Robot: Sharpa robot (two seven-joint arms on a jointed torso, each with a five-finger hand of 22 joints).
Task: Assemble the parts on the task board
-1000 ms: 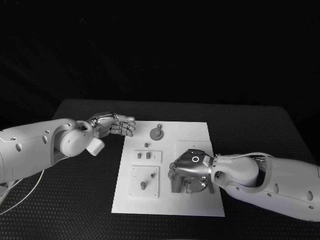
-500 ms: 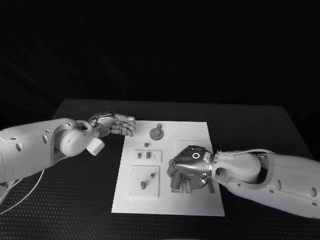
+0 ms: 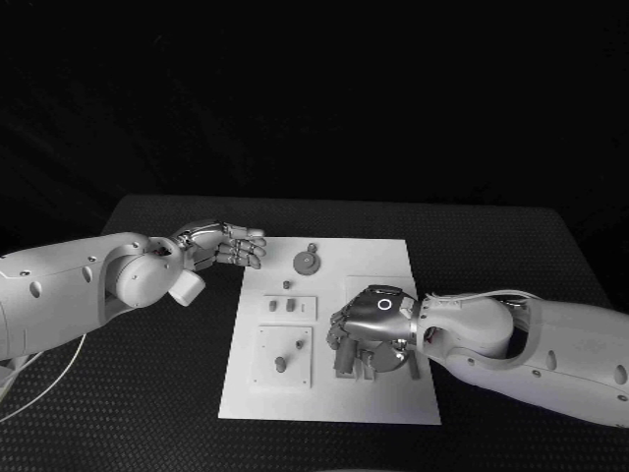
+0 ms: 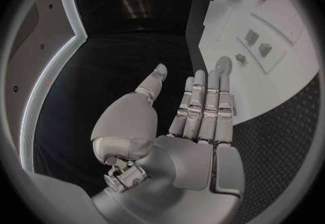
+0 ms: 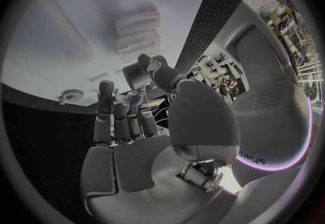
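The right hand (image 3: 371, 329) lies low over the near right part of the task board (image 3: 378, 258), palm down, its fingers (image 3: 346, 356) pointing toward the board's left side; whether they grip anything under them cannot be told from the head view, and in the right wrist view the fingers (image 5: 115, 110) stand close together and fairly straight with a grey cylinder between them and the thumb. Just beside this hand, toward the board's left side, sit two small raised plates: the nearer plate (image 3: 285, 357) carries two small grey parts (image 3: 281, 364), and the farther plate (image 3: 292, 308) holds two small grey parts (image 3: 284, 306) side by side. Farther up the board lies a round disc part (image 3: 307, 262), well apart from the right hand. The left hand (image 3: 227, 246) hovers at the board's far left corner, over the black table (image 3: 159, 374), just beside the disc part; in the left wrist view its fingers (image 4: 206, 102) are straight and together, the thumb apart, holding nothing, with the board's white edge just past the fingertips.
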